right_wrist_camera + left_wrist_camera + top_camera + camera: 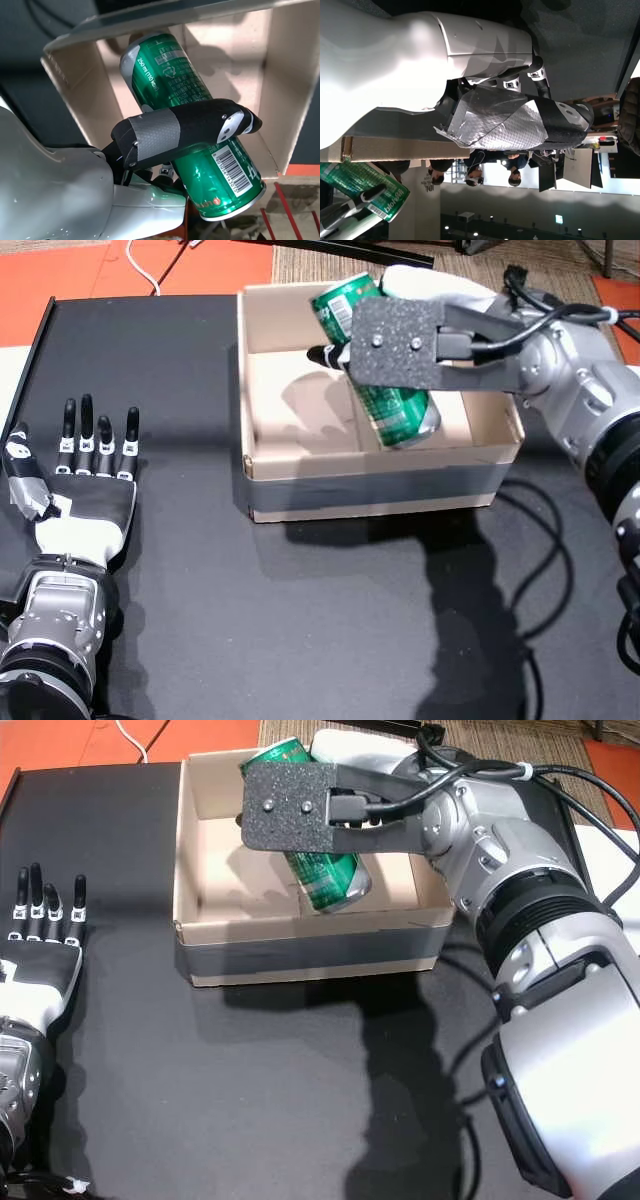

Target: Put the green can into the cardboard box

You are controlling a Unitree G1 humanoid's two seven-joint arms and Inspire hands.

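Observation:
A green can [400, 410] [325, 875] [195, 125] hangs tilted above the open cardboard box [300, 480] [300, 945] [290, 90], its lower end near rim height. My right hand [400, 340] [295, 808] [180, 132] is shut on the green can, reaching in from the right over the box. The can does not touch the floor. My left hand [85, 480] [40, 945] is held open above the black table [300, 620], well left of the box, holding nothing. In the left wrist view the can [365, 187] shows at the lower left.
Black cables [540, 540] trail over the table right of the box. Orange floor [80, 265] and a white cord [145, 270] lie beyond the table's far edge. The table's left edge has a raised rim [35, 340]. Several people [475, 172] show in the left wrist view.

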